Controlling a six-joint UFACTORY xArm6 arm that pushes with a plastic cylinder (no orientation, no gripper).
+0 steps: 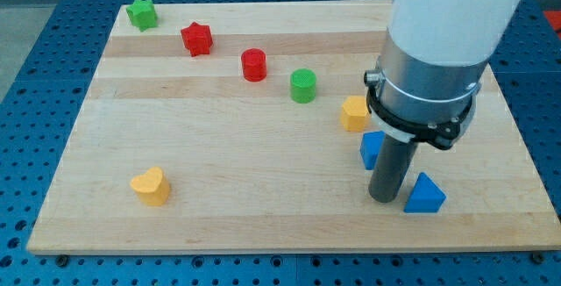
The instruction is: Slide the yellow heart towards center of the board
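Eight blocks: all lie on the wooden tabletop (263,225), counted below from the view's bottom upward.
Yellow heart (151,186): one, nearest the view's bottom, at the lower left, alone and well apart from every other block.
Tip (383,199): my tip rests on the board at the lower right; I carry no pincer, only a plain rod, so nothing opens, closes or holds.
Key relation: the heart lies far toward the view's left of my tip, at about the same depth, with bare wood between us.
Judgement: board centre sits up and to the right of the heart, so I should reach its lower-left side before pushing.
Blue blocks: two, a blue triangle (425,195) just beside my tip on the right, and a blue block (371,149) partly hidden behind the rod.
Yellow block (355,113): one more yellow, shape unclear.
Green cylinder (303,86): one.
Red cylinder (254,64): one.
Red star (197,39): one.
Green star (141,13): one, farthest, at the top left corner.
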